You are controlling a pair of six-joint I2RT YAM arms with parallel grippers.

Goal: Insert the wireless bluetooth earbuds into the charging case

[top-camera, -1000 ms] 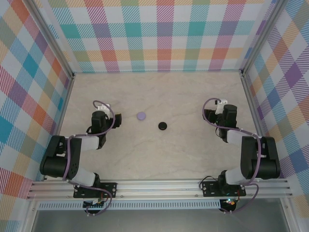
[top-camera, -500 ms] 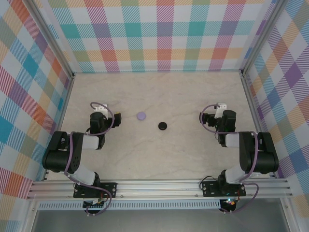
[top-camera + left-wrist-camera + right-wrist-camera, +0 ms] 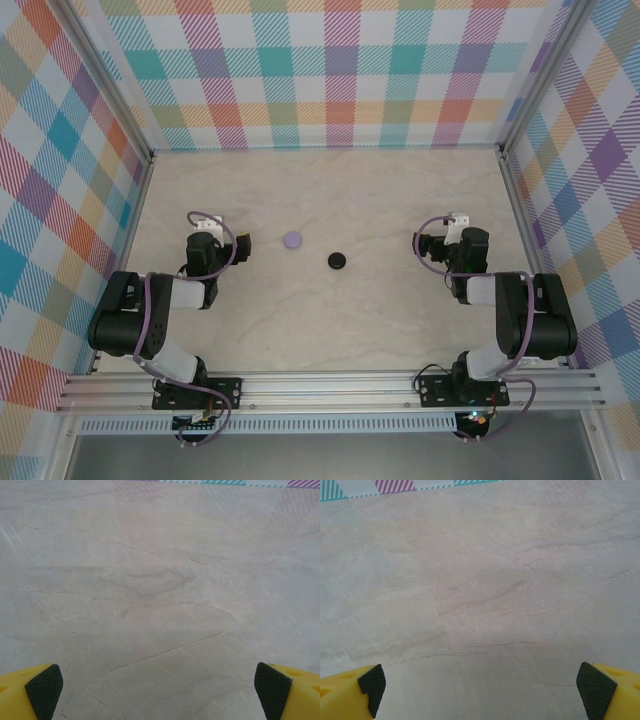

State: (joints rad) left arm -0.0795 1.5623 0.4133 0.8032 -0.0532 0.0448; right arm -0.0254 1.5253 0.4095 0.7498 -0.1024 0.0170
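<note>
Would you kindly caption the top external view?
The left arm and right arm flank a lavender case and a black case on a marbled table.

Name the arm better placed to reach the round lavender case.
Left. The small round lavender case lies nearer the left arm; the round black case sits between it and the right arm. The left pincer and right pincer are open, empty.
</note>
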